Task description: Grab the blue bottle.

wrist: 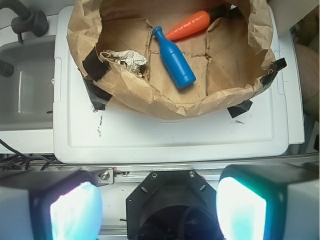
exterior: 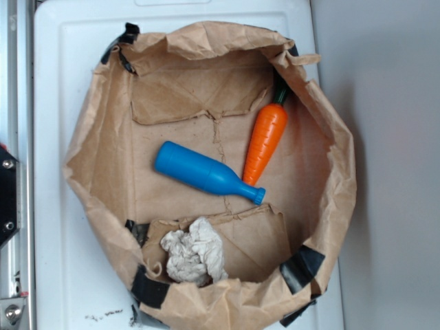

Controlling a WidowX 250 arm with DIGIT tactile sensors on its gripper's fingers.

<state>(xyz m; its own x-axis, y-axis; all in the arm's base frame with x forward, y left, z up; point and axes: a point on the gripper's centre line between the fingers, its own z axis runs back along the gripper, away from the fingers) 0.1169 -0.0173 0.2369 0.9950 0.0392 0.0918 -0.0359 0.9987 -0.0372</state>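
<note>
The smooth bright-blue plastic toy bottle (exterior: 204,172) lies on its side on the floor of a crumpled brown paper bag (exterior: 96,172) rolled down into a shallow basin; in the exterior view its long axis runs from upper left to lower right, flat base up-left, ridged cap down-right; the cap sits just beside the tip of an orange plastic toy carrot with a green stem (exterior: 265,141), which slants up toward the bag's far wall; a wad of crumpled white paper (exterior: 194,252) rests in the bag, near the bottle but apart from it; the bag stands on a white plastic tabletop (exterior: 58,62), held with strips of black tape (exterior: 301,265); the claw (wrist: 158,207) hangs well back from the bag, its two pale pads (wrist: 75,210) spread wide and holding nothing.
</note>
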